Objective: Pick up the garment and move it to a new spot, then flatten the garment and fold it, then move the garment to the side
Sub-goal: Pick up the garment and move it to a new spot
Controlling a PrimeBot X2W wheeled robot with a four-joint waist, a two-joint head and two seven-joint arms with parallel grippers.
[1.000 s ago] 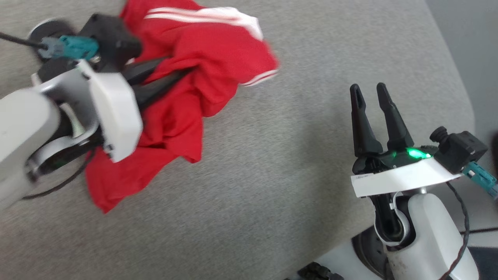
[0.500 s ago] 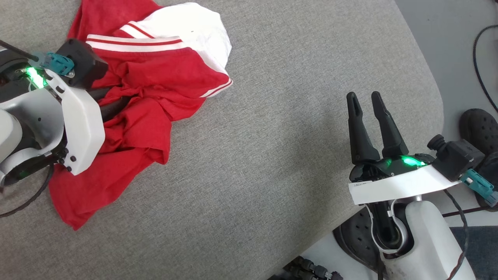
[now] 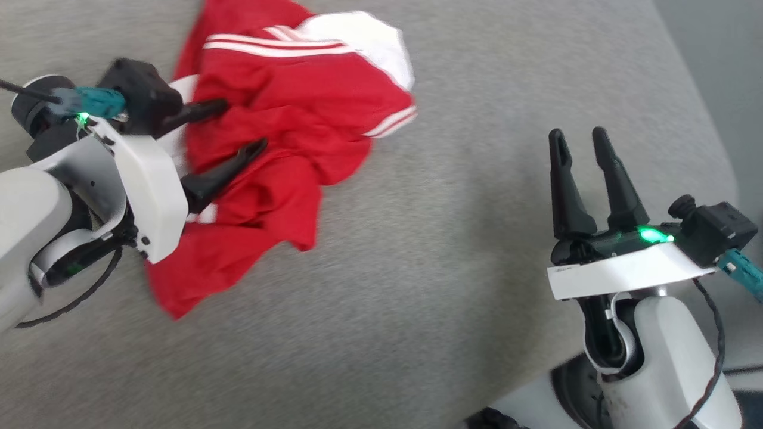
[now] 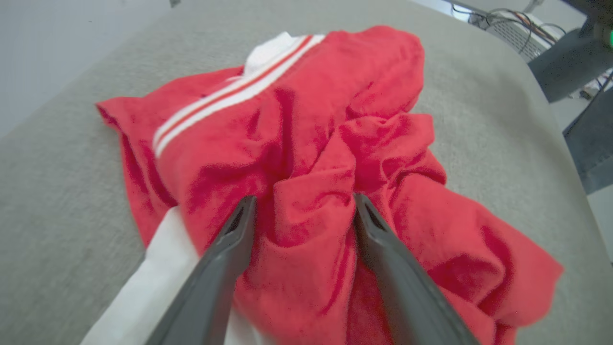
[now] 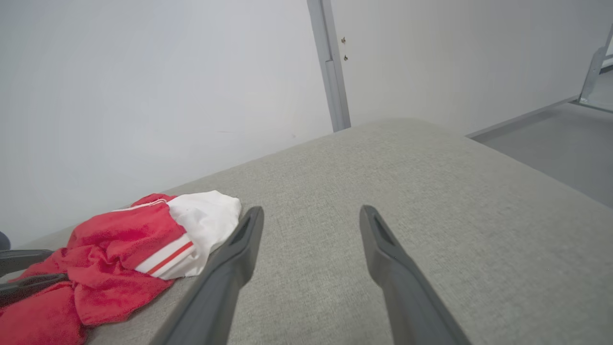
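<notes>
Garment (image 3: 298, 119) lies crumpled on the left of the grey cushion (image 3: 453, 196); we see our left gripper (image 3: 243, 124) spread wide over a red fold. Our right gripper (image 3: 577, 133), fingers parted and empty, hovers over bare cushion near its rounded right edge.

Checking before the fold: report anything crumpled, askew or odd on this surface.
The garment lies bunched in a crumpled heap on the grey cushion, one white sleeve folded over on top, not flat. The left gripper, open, straddles a raised ridge of its fabric. Nothing looks torn or spilled.
</notes>
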